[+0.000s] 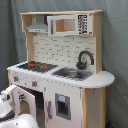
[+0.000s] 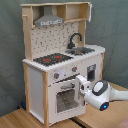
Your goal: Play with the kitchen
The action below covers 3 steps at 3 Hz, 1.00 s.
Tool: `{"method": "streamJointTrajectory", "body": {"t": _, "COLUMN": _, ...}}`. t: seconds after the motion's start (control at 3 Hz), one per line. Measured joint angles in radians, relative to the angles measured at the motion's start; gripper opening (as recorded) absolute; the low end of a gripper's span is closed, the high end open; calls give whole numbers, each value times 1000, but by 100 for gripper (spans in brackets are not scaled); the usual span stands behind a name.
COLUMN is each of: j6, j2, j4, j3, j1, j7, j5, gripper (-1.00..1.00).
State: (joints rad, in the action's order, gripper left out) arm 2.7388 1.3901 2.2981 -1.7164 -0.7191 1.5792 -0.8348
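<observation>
Second exterior view: my end effector (image 2: pixel 80 85) sits at the front of the kitchen (image 2: pixel 60 60), level with the top edge of the oven door (image 2: pixel 65 97), just below the knobs (image 2: pixel 56 76). I cannot tell whether it is open, closed or gripping the door edge; the wrist hides the contact. The kitchen stands on the tabletop (image 2: pixel 20 120) directly ahead of the end effector, hob (image 2: pixel 52 59) and sink (image 2: pixel 80 50) above it. In the first exterior view the oven door (image 1: pixel 15 100) appears swung partly outward, with my arm low at the first exterior view's left.

Risks, as I judge them:
- The door turns on a hinge. A straight pull off that arc would load the hinge or slip the contact.
- The kitchen looks light and tall. A hard pull could drag or tip it toward me.
- Upward drift would catch the knobs.
</observation>
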Motion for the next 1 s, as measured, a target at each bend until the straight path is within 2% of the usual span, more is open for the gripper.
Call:
{"method": "streamJointTrajectory", "body": {"t": 0.67, "j6": -131, "j2": -77, "j4": -22, "j3": -33, "j1": 68, "j7": -91, "j5": 86, "gripper": -100}}
{"method": "streamJointTrajectory", "body": {"t": 1.0, "j6": -188, "j2": -92, "j4": -51, "j3": -46, "j1": 76, "j7": -146, "j5": 146, "gripper": -100}}
